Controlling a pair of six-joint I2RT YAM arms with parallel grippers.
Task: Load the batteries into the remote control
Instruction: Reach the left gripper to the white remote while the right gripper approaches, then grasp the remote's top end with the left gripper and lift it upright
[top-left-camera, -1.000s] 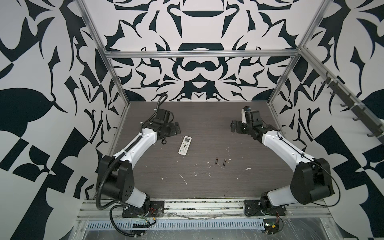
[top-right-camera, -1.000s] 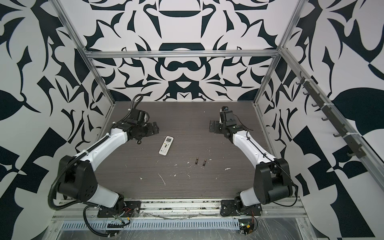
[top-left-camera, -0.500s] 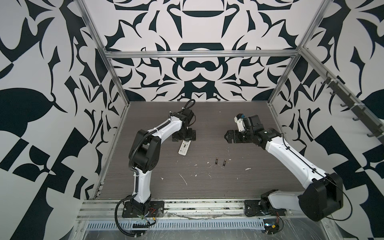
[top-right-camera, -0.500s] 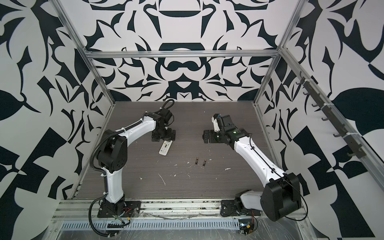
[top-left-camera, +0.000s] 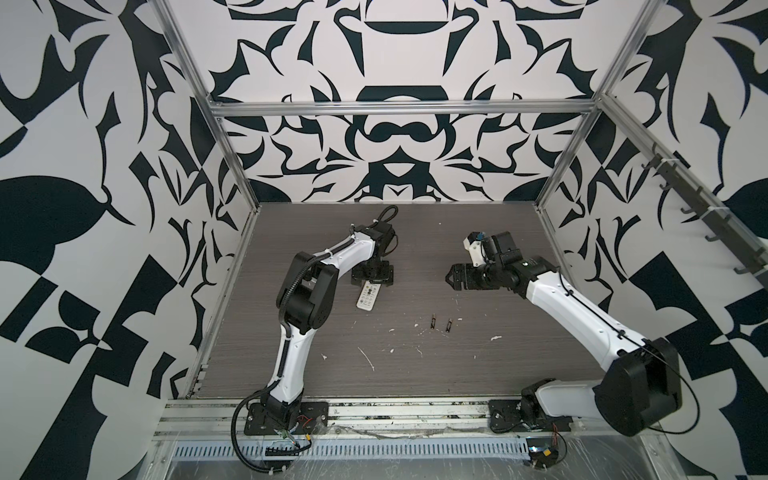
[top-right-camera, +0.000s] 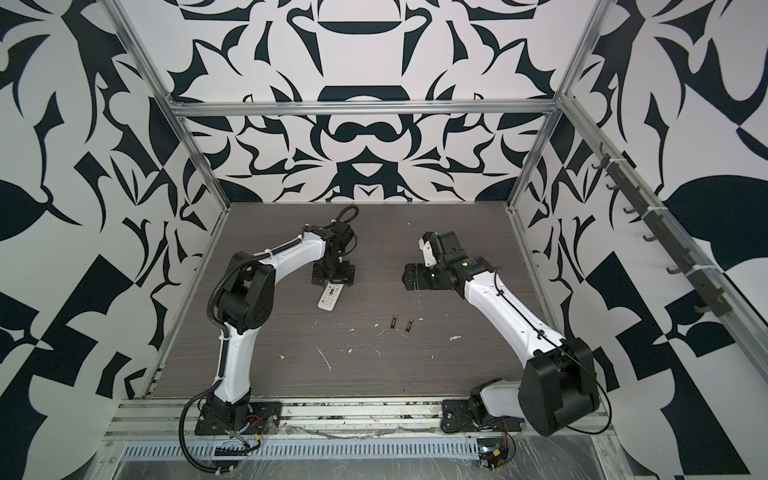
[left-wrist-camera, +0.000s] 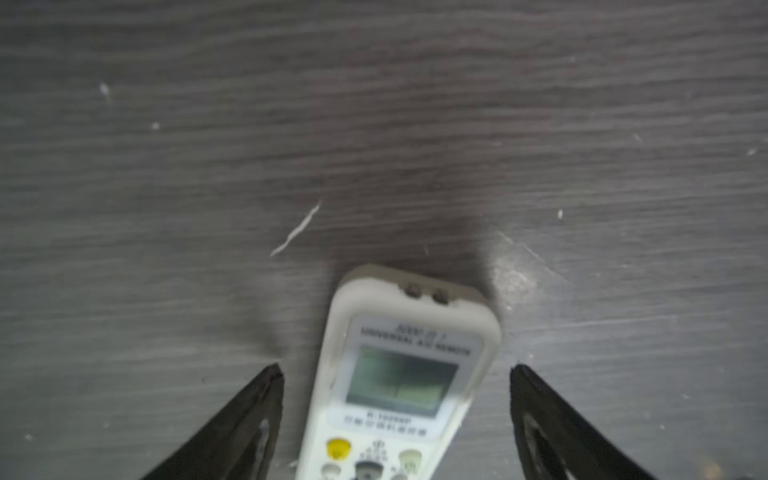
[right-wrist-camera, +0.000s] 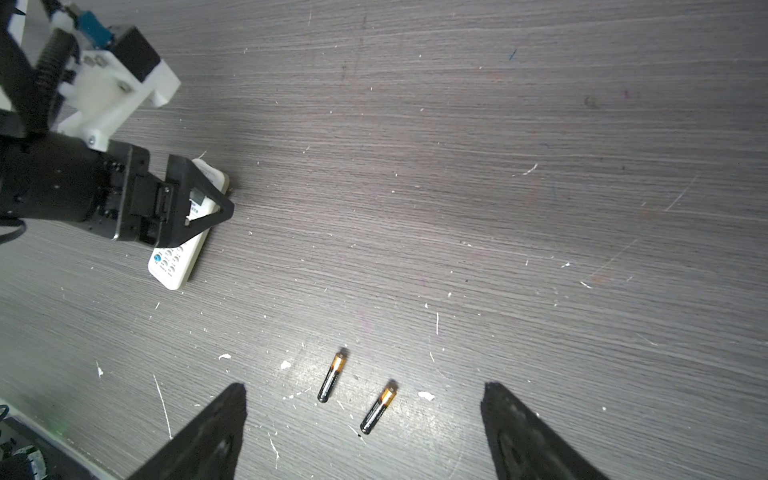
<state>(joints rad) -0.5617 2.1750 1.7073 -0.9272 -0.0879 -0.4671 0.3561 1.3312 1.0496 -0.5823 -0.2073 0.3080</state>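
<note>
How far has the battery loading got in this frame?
Done: nothing; both batteries lie loose on the table, the remote control lies buttons up. In hand: the left claw straddles the remote's screen end, open, not gripping; the right claw, open and empty, faces the batteries. Remaining: grip the remote, pick up and insert both batteries.

The work surface is a dark grey wood-grain table (top-left-camera: 478, 365), marked with white flecks and scratches (top-left-camera: 368, 357). Black-and-white patterned walls (top-left-camera: 399, 54) enclose it on three sides, carried on an aluminium frame (top-left-camera: 399, 108). A rail of dark hooks (top-left-camera: 712, 212) runs along the right wall. A slotted strip (top-left-camera: 374, 451) lies along the front edge.
</note>
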